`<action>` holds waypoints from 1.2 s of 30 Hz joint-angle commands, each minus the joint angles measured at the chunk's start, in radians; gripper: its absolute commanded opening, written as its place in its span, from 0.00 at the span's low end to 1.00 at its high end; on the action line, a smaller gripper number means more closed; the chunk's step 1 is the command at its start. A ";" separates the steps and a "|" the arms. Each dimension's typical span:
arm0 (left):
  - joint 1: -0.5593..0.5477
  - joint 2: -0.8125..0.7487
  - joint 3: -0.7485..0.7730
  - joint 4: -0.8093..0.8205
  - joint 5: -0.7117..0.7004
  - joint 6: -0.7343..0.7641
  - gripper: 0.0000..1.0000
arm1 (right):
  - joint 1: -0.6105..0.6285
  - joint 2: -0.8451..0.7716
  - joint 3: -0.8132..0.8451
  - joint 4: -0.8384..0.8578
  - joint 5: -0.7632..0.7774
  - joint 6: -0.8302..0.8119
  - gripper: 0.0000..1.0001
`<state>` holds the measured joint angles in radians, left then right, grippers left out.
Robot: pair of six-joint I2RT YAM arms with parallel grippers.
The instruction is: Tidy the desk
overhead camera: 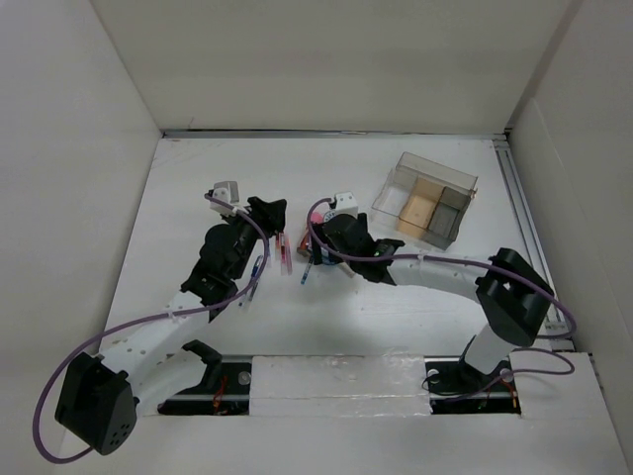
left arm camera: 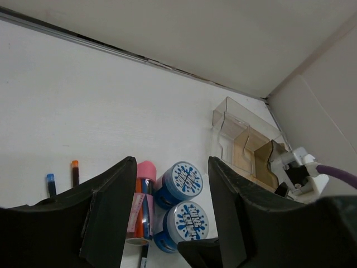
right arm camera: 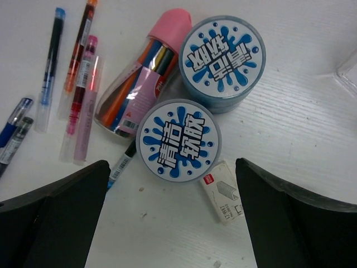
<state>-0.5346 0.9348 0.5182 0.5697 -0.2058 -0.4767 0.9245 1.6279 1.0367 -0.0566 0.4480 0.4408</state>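
The white desk (overhead camera: 396,307) carries a small cluster at its middle. Two round blue tubs (right arm camera: 222,60) (right arm camera: 178,139) with blue-and-white splash lids stand side by side; they also show in the left wrist view (left arm camera: 179,181). A pink-capped clear tube of coloured pens (right arm camera: 142,84) lies beside them. A small white staple box (right arm camera: 224,192) lies next to the nearer tub. My left gripper (left arm camera: 170,209) is open, hovering with the tubs between its fingers in view. My right gripper (right arm camera: 173,223) is open and empty above the nearer tub and the staple box.
Several loose pens (right arm camera: 78,95) lie left of the tube; some show in the top view (overhead camera: 285,252). A clear compartmented organizer (overhead camera: 425,198) stands at the back right. Pale walls enclose the desk; a silvery strip (overhead camera: 524,218) runs along its right edge.
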 commanded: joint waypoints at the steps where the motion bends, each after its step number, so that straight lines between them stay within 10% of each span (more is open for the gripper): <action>1: 0.002 -0.007 -0.009 0.059 0.008 0.012 0.51 | 0.007 0.016 0.045 -0.019 0.029 0.003 1.00; 14: 0.002 -0.022 -0.032 0.082 0.039 0.000 0.51 | -0.003 0.174 0.146 -0.049 0.084 0.012 0.92; 20: 0.002 -0.014 -0.030 0.081 0.048 0.001 0.51 | -0.021 0.210 0.163 -0.049 0.106 0.018 0.70; 36: 0.002 -0.025 -0.029 0.075 0.065 -0.005 0.50 | -0.243 -0.111 0.135 0.029 0.070 -0.031 0.62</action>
<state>-0.5346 0.9348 0.4976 0.5953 -0.1574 -0.4793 0.7593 1.4937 1.1439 -0.0837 0.4862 0.4232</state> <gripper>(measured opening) 0.505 0.714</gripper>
